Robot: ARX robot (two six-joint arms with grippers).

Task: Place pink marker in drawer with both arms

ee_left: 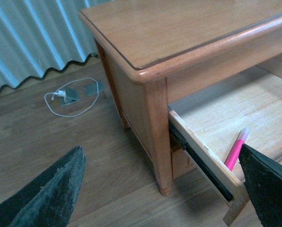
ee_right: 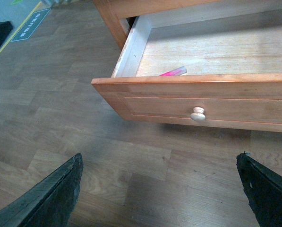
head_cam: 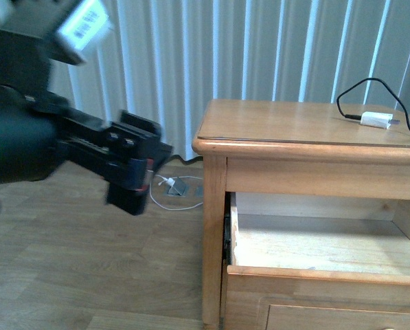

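The pink marker [ee_left: 236, 150] lies inside the open upper drawer [ee_left: 211, 163], near its front corner. It also shows in the right wrist view [ee_right: 173, 72], just behind the drawer front [ee_right: 155, 101] with its round knob [ee_right: 198, 113]. In the front view the drawer [head_cam: 314, 275] stands pulled out and the marker is hidden. My left gripper [head_cam: 132, 180] is open and empty, out to the left of the nightstand, and in its wrist view [ee_left: 160, 156] it is beside the drawer's corner. My right gripper [ee_right: 159, 158] is open and empty over the floor in front of the drawer.
A white charger plug [head_cam: 375, 119] with a black cable lies on the nightstand top [head_cam: 280, 127]. The lower drawer [head_cam: 342, 317] is shut. A white cable and floor plates [head_cam: 174, 187] lie by the curtain [head_cam: 191, 62]. A green floor sign [ee_right: 29, 21] lies further off.
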